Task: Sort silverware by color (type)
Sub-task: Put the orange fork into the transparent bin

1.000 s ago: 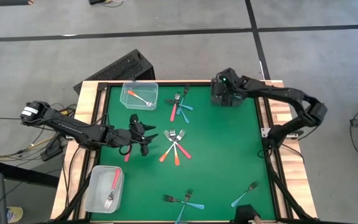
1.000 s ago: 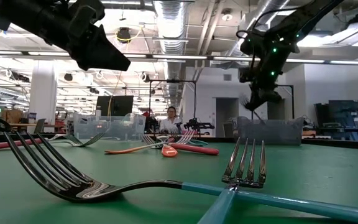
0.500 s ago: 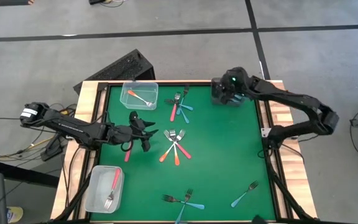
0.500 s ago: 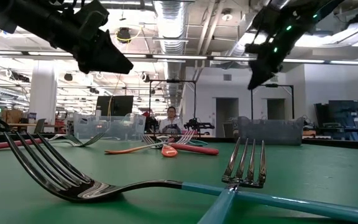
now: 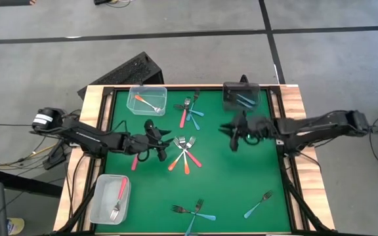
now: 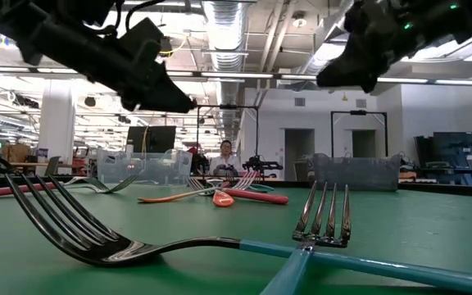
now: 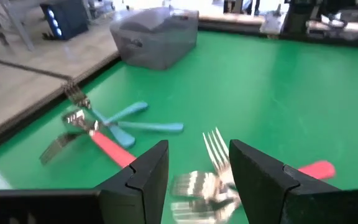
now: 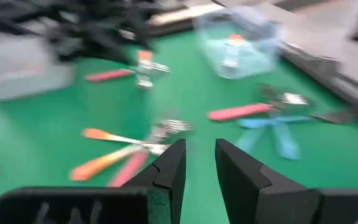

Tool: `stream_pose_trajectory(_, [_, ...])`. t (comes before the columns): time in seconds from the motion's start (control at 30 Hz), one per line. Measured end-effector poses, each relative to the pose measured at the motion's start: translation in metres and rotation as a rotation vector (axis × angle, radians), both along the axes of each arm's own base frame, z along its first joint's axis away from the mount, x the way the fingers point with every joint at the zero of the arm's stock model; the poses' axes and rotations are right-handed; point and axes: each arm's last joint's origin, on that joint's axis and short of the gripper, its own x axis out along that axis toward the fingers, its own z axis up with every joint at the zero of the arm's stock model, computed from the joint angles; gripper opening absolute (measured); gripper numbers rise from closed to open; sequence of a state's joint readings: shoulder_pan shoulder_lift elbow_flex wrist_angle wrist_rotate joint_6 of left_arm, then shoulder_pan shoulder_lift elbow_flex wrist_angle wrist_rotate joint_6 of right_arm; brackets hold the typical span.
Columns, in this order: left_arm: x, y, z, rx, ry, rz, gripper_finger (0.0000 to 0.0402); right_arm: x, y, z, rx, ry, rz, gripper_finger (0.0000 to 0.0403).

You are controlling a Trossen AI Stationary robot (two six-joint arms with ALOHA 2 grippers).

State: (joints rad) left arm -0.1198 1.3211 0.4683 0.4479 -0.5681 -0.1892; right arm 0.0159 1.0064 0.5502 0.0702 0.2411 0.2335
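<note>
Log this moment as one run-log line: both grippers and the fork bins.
left gripper: open, over centre forks | right gripper: open, empty, mid-table | dark bin: blue forks

Open-plan robotics lab: exposed ceiling ducts [image 6: 220, 16], concrete floor [image 5: 176, 46], monitors [image 6: 150, 138], green-topped bench [image 5: 228, 170], seated person [image 6: 224, 157] behind.

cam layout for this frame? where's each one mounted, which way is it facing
High: above the table, straight down; both arms, left gripper, right gripper.
Low: tabletop height, level across the green mat into the room; arms overhead.
Left wrist: past its open fingers at the middle fork pile.
Right wrist: past its fingers across the mat.
Shared: both wrist views see that pile.
</note>
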Motion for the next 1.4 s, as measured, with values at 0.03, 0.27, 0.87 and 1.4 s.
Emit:
stream_pose_trajectory(0.03, [0.003, 0.002, 0.001, 0.005, -0.008, -0.003, 0.0158, 0.002, 0.008, -0.004, 0.026, -0.018, 0.046, 0.0113])
stream_pose_trajectory(0.27, [0.019, 0.01, 0.016, 0.013, -0.082, -0.075, 0.0158, 0.025, 0.057, -0.029, 0.114, -0.005, 0.257, 0.0112])
stream_pose_trajectory(0.87, [0.021, 0.018, 0.02, 0.06, -0.066, -0.026, 0.0158, 0.036, 0.1, -0.044, 0.239, 0.283, -0.009, 0.0095])
stream_pose_trajectory(1.4, [0.012, 0.007, 0.007, -0.123, 0.036, -0.007, 0.0158, 0.093, 0.072, -0.06, 0.264, 0.085, 0.054, 0.0095])
